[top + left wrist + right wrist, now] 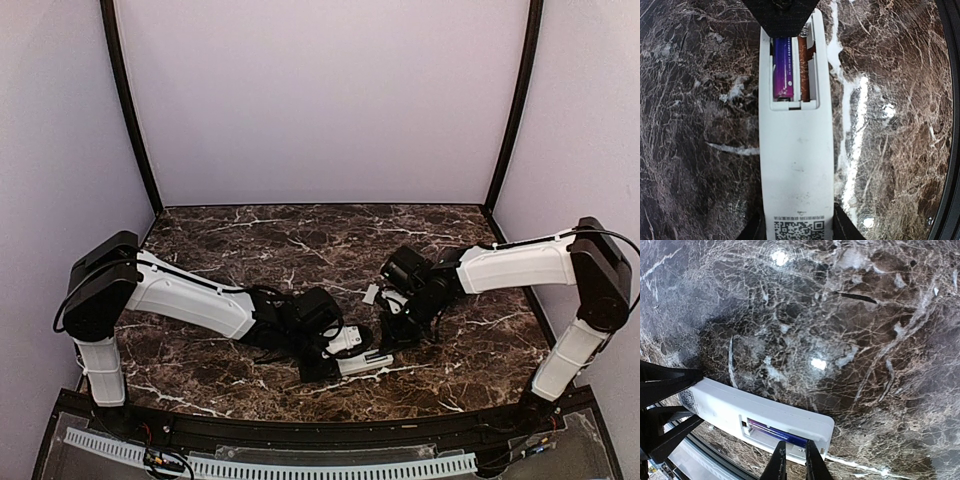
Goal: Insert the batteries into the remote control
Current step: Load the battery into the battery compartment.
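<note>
So here we've got the remote (pixel 365 362) low in the middle of the top view. It's lying on the dark marble worktop (pixel 300 240) with its back facing up. Our left hand (pixel 800 231) holds it by the long edges, with a finger on each side right by the QR label (pixel 799 229) at the bottom of the left wrist frame. The battery bay (pixel 808 75) is open near the top of that frame. One purple battery (pixel 782 67) lies in the left slot, and the slot beside it is empty. Our right hand (pixel 792 460) hangs just over the bay at the bottom edge of the right wrist frame. Its fingers are only a sliver apart, and we can see the white of the remote through the gap. In the top view a small white bit (pixel 372 293) shows near the right arm, and it's part of the right gripper's mount.
</note>
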{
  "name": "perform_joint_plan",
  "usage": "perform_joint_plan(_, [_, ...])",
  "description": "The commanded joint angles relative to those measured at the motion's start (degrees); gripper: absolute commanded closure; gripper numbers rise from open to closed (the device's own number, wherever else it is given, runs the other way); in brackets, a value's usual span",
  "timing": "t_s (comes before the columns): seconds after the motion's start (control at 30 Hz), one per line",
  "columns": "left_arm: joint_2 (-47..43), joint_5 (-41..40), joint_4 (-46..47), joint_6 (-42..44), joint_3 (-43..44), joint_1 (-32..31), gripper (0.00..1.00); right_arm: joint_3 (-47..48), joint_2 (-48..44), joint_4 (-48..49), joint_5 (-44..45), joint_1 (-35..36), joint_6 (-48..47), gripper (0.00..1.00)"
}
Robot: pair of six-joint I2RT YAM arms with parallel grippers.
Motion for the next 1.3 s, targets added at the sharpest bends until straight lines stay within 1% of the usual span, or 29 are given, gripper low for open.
perform_joint_plan(0.0, [3.73,-1.47,-6.04,1.68,-1.37,-0.23,1.0,0.59,0.43,2.84,-1.47,-0.03,-0.98,0.87])
perform_joint_plan(0.07, [3.74,-1.47,-6.05,1.71,-1.34,-0.23,1.0,0.01,0.77,4.13,-2.63,-0.02,-0.36,0.88])
perform_joint_plan(0.2, [3.78,-1.47,-6.1,1.7,-1.36,-0.23,1.0,-1.27,1.3,7.08,-4.45,0.06,0.91,0.92])
perform_joint_plan(0.3, [3.78,-1.47,-6.13,1.7,-1.33,-0.23,1.0,-2.05,2.26,9.1,-5.91,0.39,1.96,0.93])
perform_joint_plan(0.43, [3.84,-1.34,-6.03,1.71,-1.31,-0.23,1.0,-2.49,3.17,10.33,-4.84,0.92,2.69,0.95])
perform_joint_plan(0.63, [3.9,-1.43,-6.15,1.71,-1.28,-0.23,1.0,-1.36,5.09,5.54,0.84,1.47,1.79,0.96])
perform_joint_plan(0.83, [3.91,-1.39,-6.23,1.67,-1.2,-0.23,1.0,1.16,3.82,-0.05,6.74,1.47,0.07,0.91])
perform_joint_plan(1.07, [4.0,-1.26,-6.35,1.8,-1.17,-0.23,1.0,3.46,2.25,-1.93,8.14,1.47,-0.69,0.89])
perform_joint_plan(1.27, [4.02,-1.12,-6.35,1.8,-1.2,-0.27,1.0,4.65,1.11,-2.5,7.26,1.47,-1.02,0.86])
